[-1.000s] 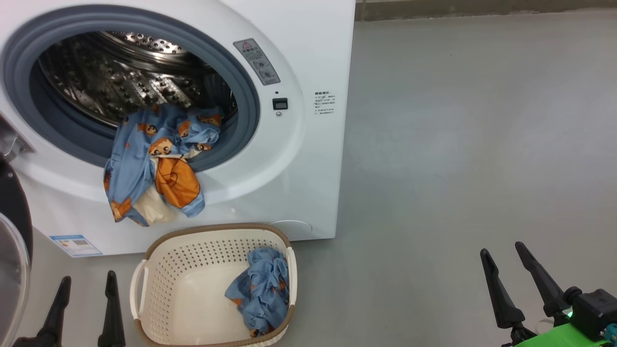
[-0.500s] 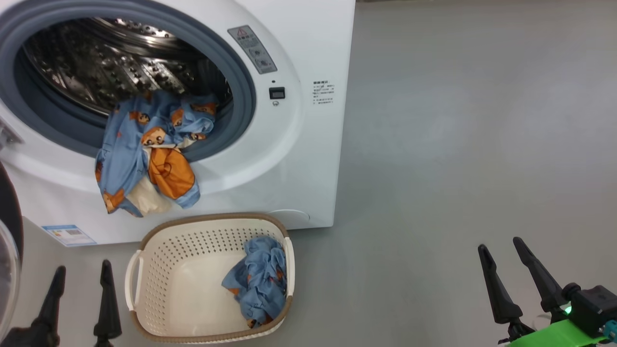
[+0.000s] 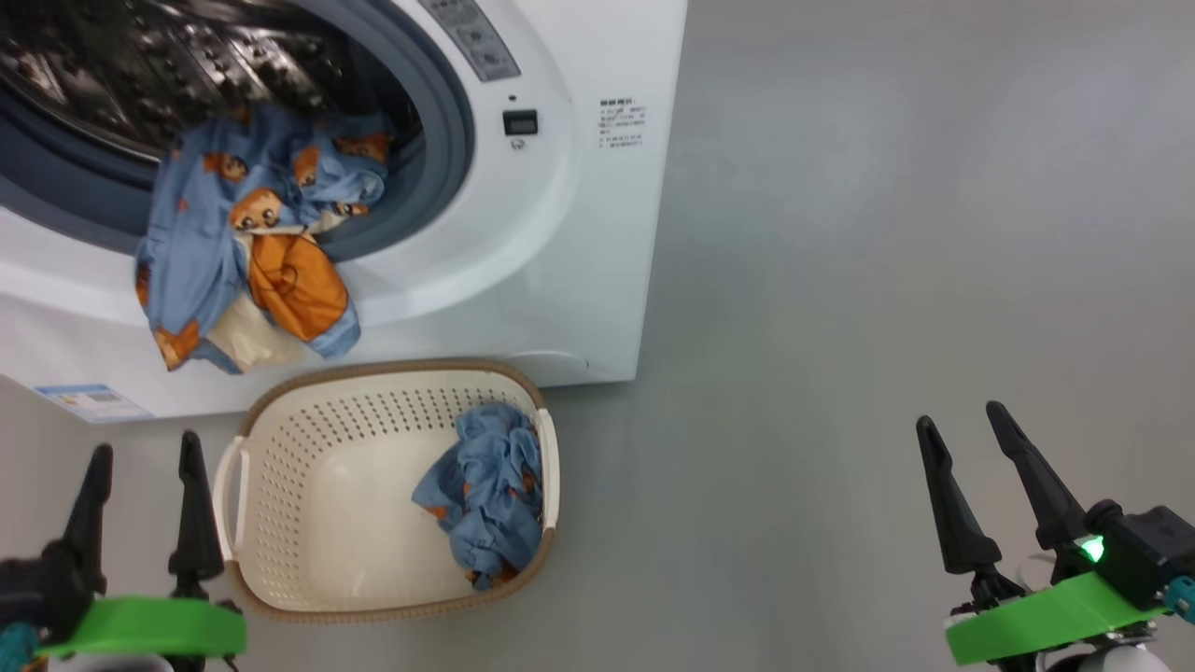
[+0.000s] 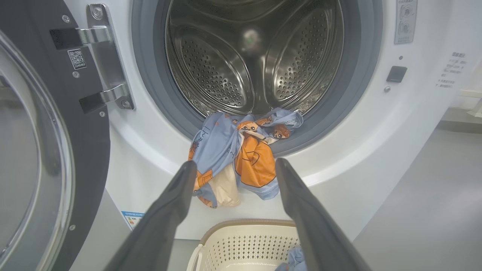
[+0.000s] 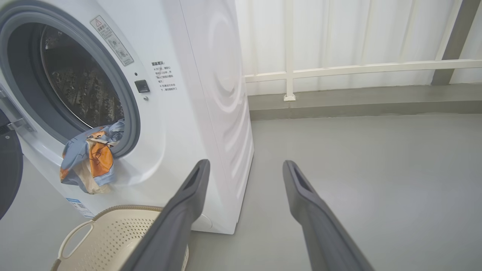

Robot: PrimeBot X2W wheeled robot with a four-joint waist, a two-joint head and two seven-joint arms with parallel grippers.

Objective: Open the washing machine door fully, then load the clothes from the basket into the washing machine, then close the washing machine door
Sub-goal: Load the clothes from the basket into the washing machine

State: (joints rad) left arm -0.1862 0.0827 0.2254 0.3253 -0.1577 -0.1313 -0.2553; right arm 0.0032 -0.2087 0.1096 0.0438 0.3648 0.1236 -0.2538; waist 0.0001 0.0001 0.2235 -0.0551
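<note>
The washing machine stands with its round door swung wide open to the left. One blue garment with orange figures hangs out of the drum over the grey gasket and down the white front. A second blue garment lies crumpled at the right end of the cream basket on the floor below the opening. My left gripper is open and empty just left of the basket. My right gripper is open and empty well to the right over bare floor.
Grey floor stretches to the right of the machine. A white railing and a low kerb run along the wall behind. The open door stands out at the machine's left side.
The head camera has tilted down, so the machine and basket sit higher in the picture. More of both green wrists shows. Both grippers stay open and the clothes lie as before.
</note>
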